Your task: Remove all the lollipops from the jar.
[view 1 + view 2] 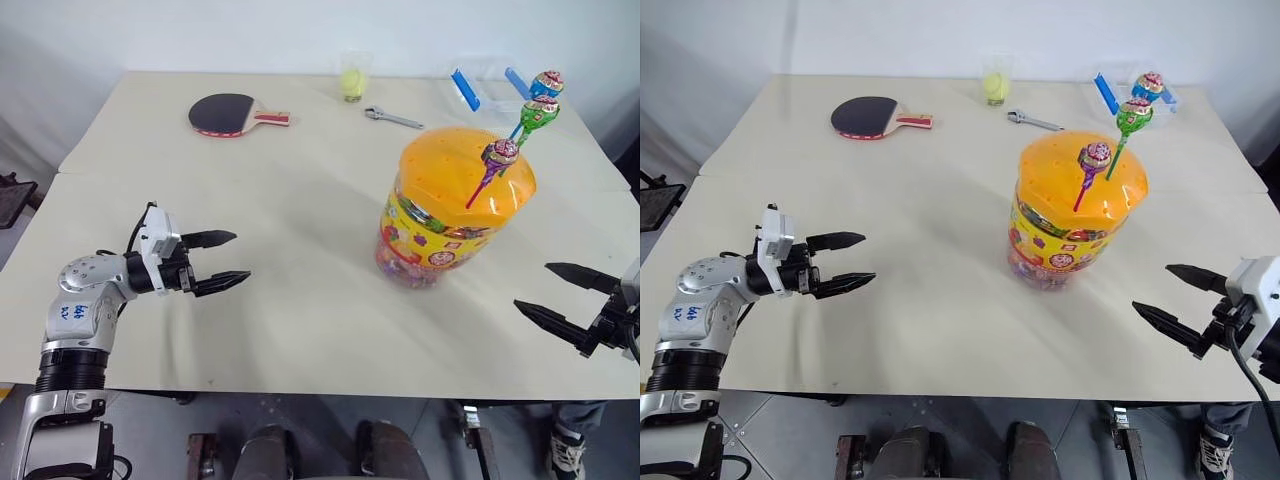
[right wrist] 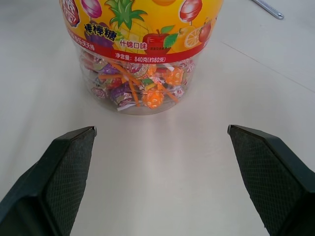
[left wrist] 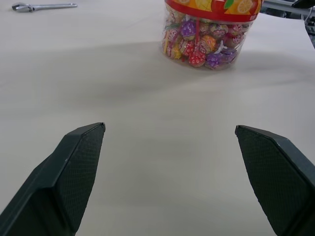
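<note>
head pair: high, looking down | wrists: low, level, facing jar [image 2: 142, 59] from opposite sides

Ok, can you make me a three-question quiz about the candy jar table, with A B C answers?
1. Where is the table tennis bat?
A. far side of the table, left of the jar
B. on the jar
C. in a gripper

2. How many lollipops stick up from the jar's lid?
A. one
B. three
C. five

3. What are both grippers doing?
A. holding lollipops
B. open, holding nothing
C. gripping the jar

Answers: 1 A, it lies near the table's far edge. 2 B, purple, green and blue. 3 B, the left gripper and right gripper have spread fingers, apart from the jar.
</note>
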{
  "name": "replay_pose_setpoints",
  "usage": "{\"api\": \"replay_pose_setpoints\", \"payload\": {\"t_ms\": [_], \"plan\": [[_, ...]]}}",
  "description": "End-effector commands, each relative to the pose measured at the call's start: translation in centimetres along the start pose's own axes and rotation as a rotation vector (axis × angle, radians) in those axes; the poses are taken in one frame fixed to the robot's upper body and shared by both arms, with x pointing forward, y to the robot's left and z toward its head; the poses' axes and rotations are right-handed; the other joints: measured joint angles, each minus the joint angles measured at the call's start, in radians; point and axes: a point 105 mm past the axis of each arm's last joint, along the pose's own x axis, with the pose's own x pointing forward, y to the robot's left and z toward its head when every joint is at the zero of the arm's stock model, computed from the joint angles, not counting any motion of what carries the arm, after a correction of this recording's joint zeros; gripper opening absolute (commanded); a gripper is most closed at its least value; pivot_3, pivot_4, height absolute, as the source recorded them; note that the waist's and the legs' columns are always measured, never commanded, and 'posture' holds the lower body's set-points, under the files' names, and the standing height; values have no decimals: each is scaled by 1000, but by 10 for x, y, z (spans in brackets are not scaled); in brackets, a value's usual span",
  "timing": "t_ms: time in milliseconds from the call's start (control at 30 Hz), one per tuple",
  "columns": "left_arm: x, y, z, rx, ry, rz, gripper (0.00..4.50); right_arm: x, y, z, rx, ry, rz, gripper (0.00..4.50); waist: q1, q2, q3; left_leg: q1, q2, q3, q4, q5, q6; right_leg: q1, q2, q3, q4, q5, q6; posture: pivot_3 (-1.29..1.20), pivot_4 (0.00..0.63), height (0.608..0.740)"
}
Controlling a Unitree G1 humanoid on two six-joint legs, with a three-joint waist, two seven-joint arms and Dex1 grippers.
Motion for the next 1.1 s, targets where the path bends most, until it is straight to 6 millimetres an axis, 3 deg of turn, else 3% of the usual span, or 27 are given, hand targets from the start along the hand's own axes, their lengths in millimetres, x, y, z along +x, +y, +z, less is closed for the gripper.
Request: {"api": "replay_pose_setpoints", "payload": {"t_ms": [33, 267, 400, 600, 767, 900, 1100], "plan": [[-3, 2, 18, 49, -20, -5, 4500, -5, -5, 14, -37, -36, -33, 4473, 0, 0, 0, 0, 0, 0, 0, 0, 0, 0, 0, 0, 0, 0, 0, 0, 150, 740], [0, -3, 31, -3, -15, -30, 4500, -7, -3, 27, 12, -38, -72, 4473, 0, 0, 0, 0, 0, 0, 0, 0, 0, 0, 0, 0, 0, 0, 0, 0, 150, 740], [3, -10, 41, 14, -20, -98, 4500, -10, 2, 49, 19, -97, -107, 4473, 1, 0, 0, 0, 0, -1, 0, 0, 0, 0, 0, 0, 1, 0, 0, 0, 150, 740], [11, -7, 62, 73, -76, -176, 4500, -13, 22, 67, 55, -97, -89, 4473, 3, -2, -1, -1, -1, -2, 0, 0, 0, 0, 0, 0, 1, 0, 0, 0, 150, 740], [13, -8, 82, 119, -153, -247, 4500, -11, 35, 95, 40, -170, -56, 4473, -1, -2, -1, -1, -1, -2, 0, 0, 0, 0, 0, 0, 1, 0, 0, 0, 150, 740], [14, -14, 96, 153, -193, -327, 4500, -4, 50, 120, -6, -210, 29, 4473, -2, -3, -1, -1, -1, -2, 1, -1, 0, 0, 0, 0, 1, 0, 0, 0, 150, 740], [15, -19, 107, 195, -218, -408, 4500, 25, 66, 145, -46, -273, 164, 4473, -2, -5, -3, -1, -1, -3, 1, -1, 0, 0, 0, 0, 1, 0, 0, 0, 150, 740]]}}
